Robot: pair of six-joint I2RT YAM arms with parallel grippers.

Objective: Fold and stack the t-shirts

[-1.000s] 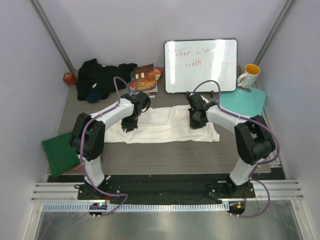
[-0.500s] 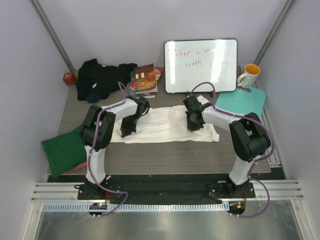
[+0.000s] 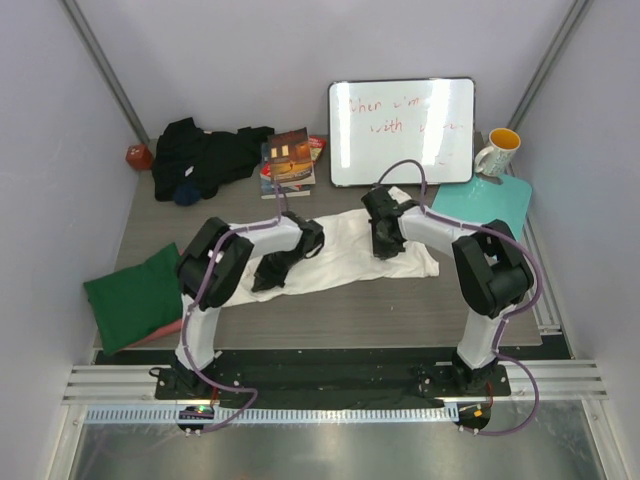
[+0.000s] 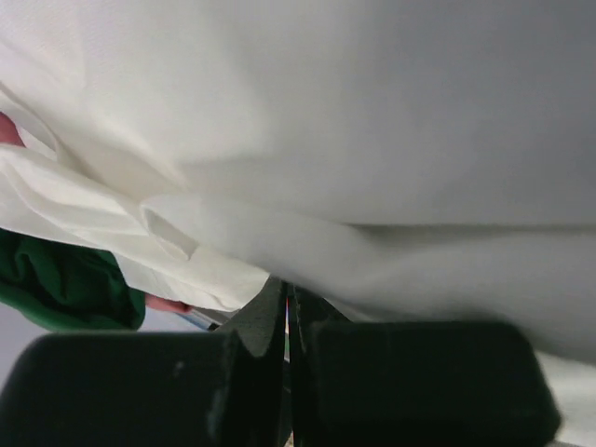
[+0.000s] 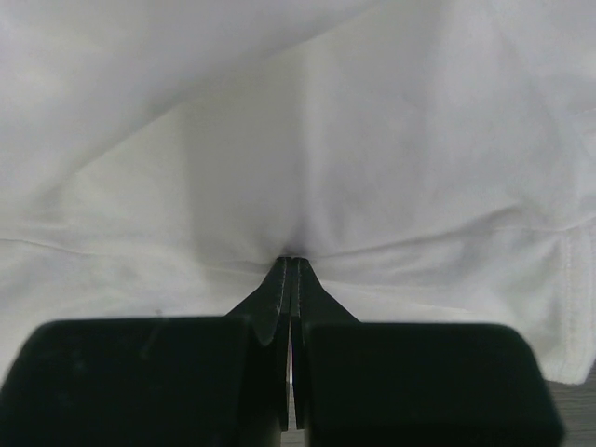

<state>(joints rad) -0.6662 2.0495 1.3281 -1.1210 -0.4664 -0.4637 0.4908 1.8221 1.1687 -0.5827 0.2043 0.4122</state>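
a dark green shirt [image 3: 135,297] lies folded at the table's near left edge. a black shirt [image 3: 205,155] sits heaped at the back left, with a stack of books [image 3: 290,160] just to its right. the white shirt [image 3: 345,250] is spread across the middle of the table, between the two arms. the left gripper [image 3: 268,276] is down on the white shirt's left end. in the left wrist view its jaws are pressed together, pinching a fold of the white cloth [image 4: 372,140], with a bit of the green shirt [image 4: 65,284] showing beyond. the right gripper [image 3: 386,245] is on the shirt's right part. in its wrist view the jaws are closed tight on the cloth [image 5: 279,121], which puckers at the fingertips. a whiteboard [image 3: 402,130] stands at the back, with a teal mat [image 3: 485,205] and a mug [image 3: 498,152] at the right.
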